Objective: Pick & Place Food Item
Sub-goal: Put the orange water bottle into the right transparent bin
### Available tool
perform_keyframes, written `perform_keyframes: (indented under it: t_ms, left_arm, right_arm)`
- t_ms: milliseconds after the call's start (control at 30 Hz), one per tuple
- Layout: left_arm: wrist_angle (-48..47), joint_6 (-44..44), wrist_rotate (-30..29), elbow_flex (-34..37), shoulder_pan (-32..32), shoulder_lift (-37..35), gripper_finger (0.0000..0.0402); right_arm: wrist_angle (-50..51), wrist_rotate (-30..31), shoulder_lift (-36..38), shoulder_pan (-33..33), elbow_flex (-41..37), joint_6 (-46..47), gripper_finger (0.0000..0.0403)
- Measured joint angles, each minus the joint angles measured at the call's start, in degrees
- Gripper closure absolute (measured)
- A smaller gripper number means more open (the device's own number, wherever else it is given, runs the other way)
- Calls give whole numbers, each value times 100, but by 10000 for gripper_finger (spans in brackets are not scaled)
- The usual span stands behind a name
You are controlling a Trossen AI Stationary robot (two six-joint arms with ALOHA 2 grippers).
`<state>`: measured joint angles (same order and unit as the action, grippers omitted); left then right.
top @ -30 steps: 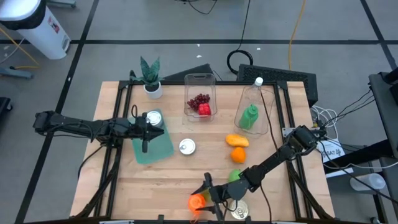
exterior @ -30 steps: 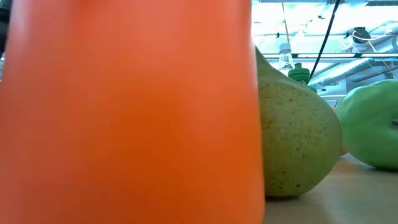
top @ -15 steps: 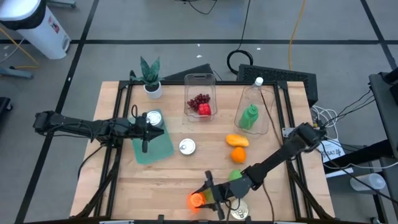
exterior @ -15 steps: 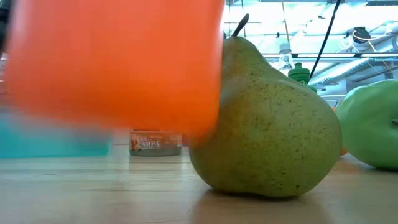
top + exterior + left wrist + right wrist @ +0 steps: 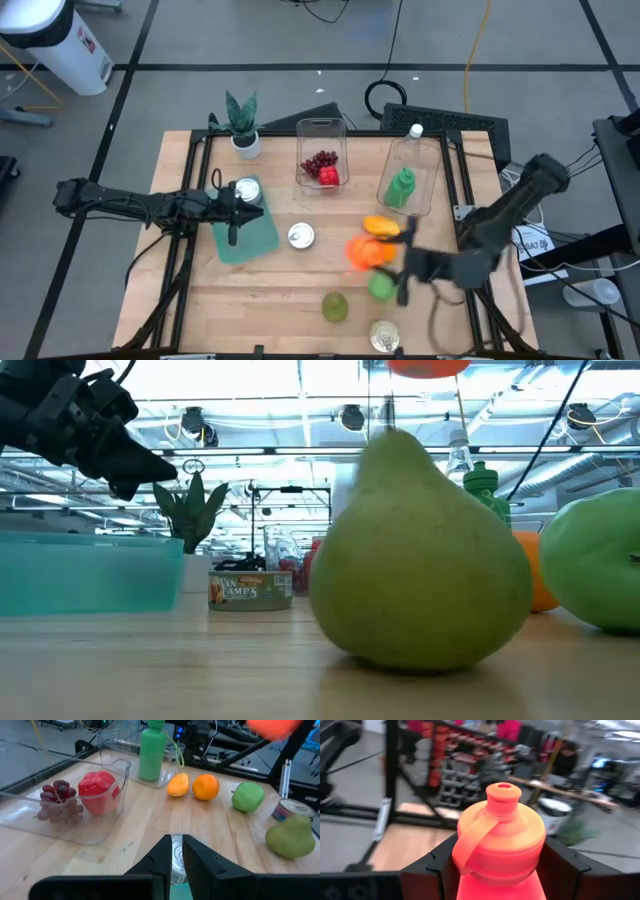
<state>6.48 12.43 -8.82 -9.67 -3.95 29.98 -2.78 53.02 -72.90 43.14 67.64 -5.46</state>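
Observation:
My right gripper [image 5: 388,256] is shut on an orange bottle [image 5: 361,250] and holds it in the air over the right middle of the table. In the right wrist view the bottle's capped top [image 5: 499,831] stands between my two fingers [image 5: 422,870]. Only its base [image 5: 428,366] shows in the low view. A green pear [image 5: 334,307] lies near the front edge and stands large in the low view [image 5: 420,560]. A green apple [image 5: 380,288], an orange [image 5: 205,786] and a yellow-orange fruit [image 5: 381,226] lie close by. My left gripper [image 5: 232,222] is nearly shut over the teal tray [image 5: 255,240].
A clear container [image 5: 322,140] holds grapes and a red pepper [image 5: 99,790]. Another clear container holds a green bottle [image 5: 400,187]. Tins stand at the left [image 5: 246,190], the middle [image 5: 301,235] and the front edge [image 5: 384,337]. A potted plant [image 5: 243,122] stands at the back left.
My right gripper has lifted the orange bottle from the front edge beside the pear and carried it up, back and to the right. The left arm has not moved.

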Motion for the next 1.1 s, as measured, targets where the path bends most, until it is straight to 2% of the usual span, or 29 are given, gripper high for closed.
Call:
perform_keyframes:
  t_ms: [167, 433, 667, 900, 1100]
  left_arm:
    - [-187, 9, -2, 0, 0, 0, 350]
    - [-208, -330, -22, 0, 0, 2, 350]
    - [146, -920, -48, 0, 4, 0, 350]
    - [455, -1491, -59, 0, 4, 0, 350]
    - [977, -1648, -61, -2, 4, 0, 350]
  right_arm:
    - [1091, 979, 891, 418, 0, 88, 205]
    - [3336, 990, 2059, 934, 0, 1511, 205]
    - [5365, 1101, 2478, 856, -14, 2927, 205]
    - [6121, 1739, 2474, 607, -672, 3885, 205]
    - [6372, 1764, 2658, 341, -1582, 4878, 205]
